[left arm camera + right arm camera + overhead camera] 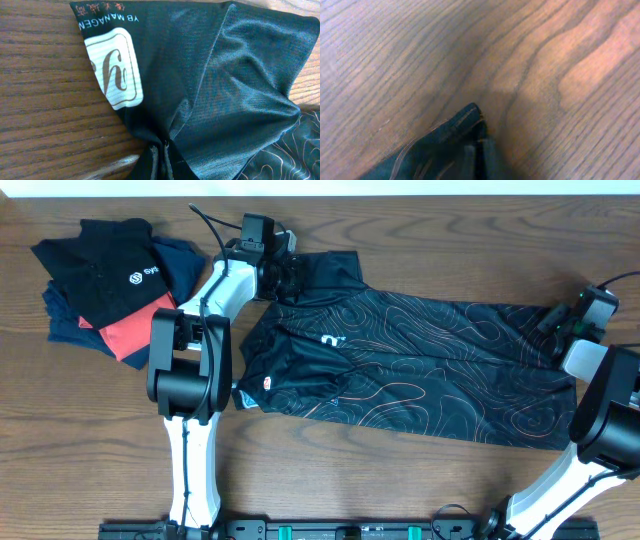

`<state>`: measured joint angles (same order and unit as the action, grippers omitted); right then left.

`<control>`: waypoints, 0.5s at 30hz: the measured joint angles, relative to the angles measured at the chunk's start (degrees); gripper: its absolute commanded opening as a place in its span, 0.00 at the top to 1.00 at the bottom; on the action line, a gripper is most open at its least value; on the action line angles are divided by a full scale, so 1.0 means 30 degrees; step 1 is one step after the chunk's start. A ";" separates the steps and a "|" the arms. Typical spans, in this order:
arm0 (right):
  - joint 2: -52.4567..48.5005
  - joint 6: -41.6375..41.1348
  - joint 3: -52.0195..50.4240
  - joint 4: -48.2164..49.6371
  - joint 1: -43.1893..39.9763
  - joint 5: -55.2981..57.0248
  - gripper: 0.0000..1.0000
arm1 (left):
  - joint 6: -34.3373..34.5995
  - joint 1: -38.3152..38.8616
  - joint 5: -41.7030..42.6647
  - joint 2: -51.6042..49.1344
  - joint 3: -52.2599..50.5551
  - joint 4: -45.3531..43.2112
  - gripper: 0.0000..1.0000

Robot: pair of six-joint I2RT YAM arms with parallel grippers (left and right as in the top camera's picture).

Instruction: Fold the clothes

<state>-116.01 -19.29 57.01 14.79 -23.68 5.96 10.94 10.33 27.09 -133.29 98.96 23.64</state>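
The black jersey (420, 365) with copper contour lines lies spread across the wooden table, its length running left to right. My left gripper (285, 275) is shut on the jersey's upper left sleeve; in the left wrist view the fabric (235, 90) bunches into the jaws (164, 162), and a white sponsor patch (114, 67) with red lettering shows. My right gripper (560, 322) is shut on the jersey's far right corner; in the right wrist view a dark corner of cloth (455, 145) is pinched in the jaws (479, 160) just above the wood.
A pile of other garments sits at the top left: a plain black top with a small white logo (105, 265), navy cloth (185, 260) and a coral-red piece (135, 330). The table's back edge runs along the top of the overhead view.
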 measured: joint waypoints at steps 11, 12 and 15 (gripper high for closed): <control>0.1071 -0.0087 0.0160 -0.2841 -0.0590 -0.0102 0.99 | 0.0000 0.0000 0.0058 0.0809 -0.0058 0.2353 0.94; 0.1443 -0.0087 0.0124 -0.3395 -0.0699 -0.0051 0.99 | -0.0007 0.0000 0.0051 0.1144 -0.0066 0.2652 0.94; 0.2885 -0.0095 0.0073 -0.5166 -0.0889 0.0029 0.98 | 0.0000 0.0007 0.0073 0.2659 -0.0066 0.3774 0.94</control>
<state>-107.35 -19.57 57.23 -0.71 -26.35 6.04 10.94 10.35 27.31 -125.32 98.76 34.96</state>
